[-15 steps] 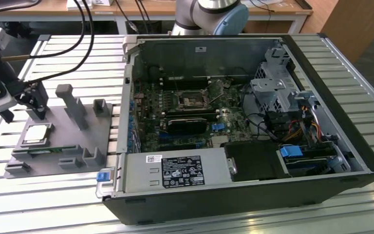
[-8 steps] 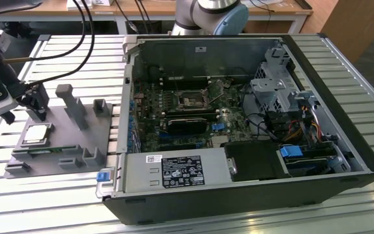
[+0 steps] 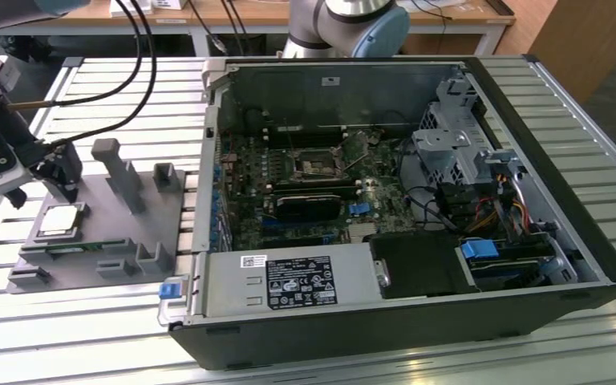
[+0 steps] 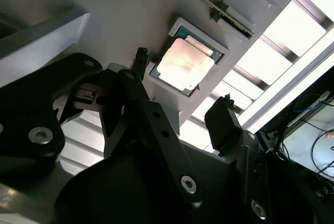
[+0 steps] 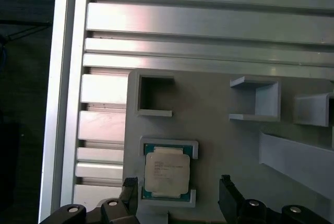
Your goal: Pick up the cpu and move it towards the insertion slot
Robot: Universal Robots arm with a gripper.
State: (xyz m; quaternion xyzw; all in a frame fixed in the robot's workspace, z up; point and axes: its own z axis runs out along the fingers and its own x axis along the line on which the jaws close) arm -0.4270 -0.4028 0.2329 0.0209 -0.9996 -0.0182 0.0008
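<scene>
With fingers spread apart, the gripper (image 5: 177, 181) should centre over the cpu (image 5: 166, 171), then lower squarely to clasp its edges

Cpu (image 5: 166, 176), silver-grey top with green rim; tray (image 5: 219, 145), plain matt grey; gripper (image 5: 177, 182), black; table (image 5: 209, 20), silvery, ribbed in parallel slats; computer case (image 3: 394, 337), black, with dark green motherboard (image 3: 246, 172), blue clip (image 3: 483, 249) and black-and-white label (image 3: 299, 282).
</scene>
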